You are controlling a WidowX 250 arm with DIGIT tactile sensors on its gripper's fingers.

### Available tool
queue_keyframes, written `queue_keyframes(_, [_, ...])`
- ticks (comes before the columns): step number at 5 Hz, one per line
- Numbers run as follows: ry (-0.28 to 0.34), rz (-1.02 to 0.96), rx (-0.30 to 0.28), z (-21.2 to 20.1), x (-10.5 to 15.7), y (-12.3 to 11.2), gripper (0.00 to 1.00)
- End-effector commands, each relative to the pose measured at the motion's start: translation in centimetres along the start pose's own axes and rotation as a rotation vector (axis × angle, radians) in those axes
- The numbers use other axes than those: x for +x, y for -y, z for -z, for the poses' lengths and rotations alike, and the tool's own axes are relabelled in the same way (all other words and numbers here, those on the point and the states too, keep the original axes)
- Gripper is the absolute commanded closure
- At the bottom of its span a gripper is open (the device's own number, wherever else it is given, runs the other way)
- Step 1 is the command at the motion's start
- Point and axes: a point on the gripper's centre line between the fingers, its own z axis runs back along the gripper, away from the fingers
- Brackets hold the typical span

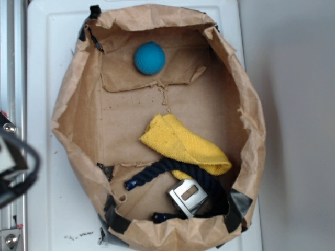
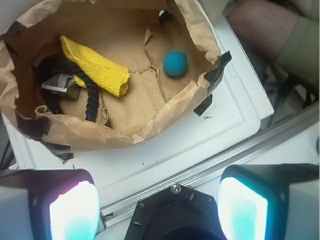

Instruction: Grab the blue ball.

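Claw (image 2: 160,210) spread wide, we see nothing held | wrist view only: outside bag (image 2: 165,120), well apart from blue ball (image 2: 175,64)

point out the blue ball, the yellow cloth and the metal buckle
blue ball (image 1: 149,57), exterior view, centre of its round face
yellow cloth (image 1: 180,144), exterior view, middle of the folded fabric
metal buckle (image 1: 188,196), exterior view, its shiny top plate

Exterior view straight down over paper bag (image 1: 157,225), wrist view oblique from outside, both sharing bag interior.

white tabletop (image 1: 42,78) | metal rail (image 1: 13,63) | grey floor (image 1: 298,104)
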Motion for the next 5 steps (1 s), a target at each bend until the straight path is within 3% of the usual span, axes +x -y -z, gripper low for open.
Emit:
queue_keyframes(1, [-0.014, -0.045, 0.046, 9.8, 7.6, 2.7, 0.00])
queue_keyframes(2, [0.032, -0.166, 0.104, 11.7, 12.0, 4.1, 0.00])
queue_keyframes(3, [0.317, -0.242, 0.250, 8.7, 11.9, 5.2, 0.00])
queue_keyframes(4, [0.265, -0.166, 0.076, 5.6, 9.7, 4.3, 0.00])
queue_keyframes(5, [0.232, -0.151, -0.026, 3.5, 8.5, 2.5, 0.00])
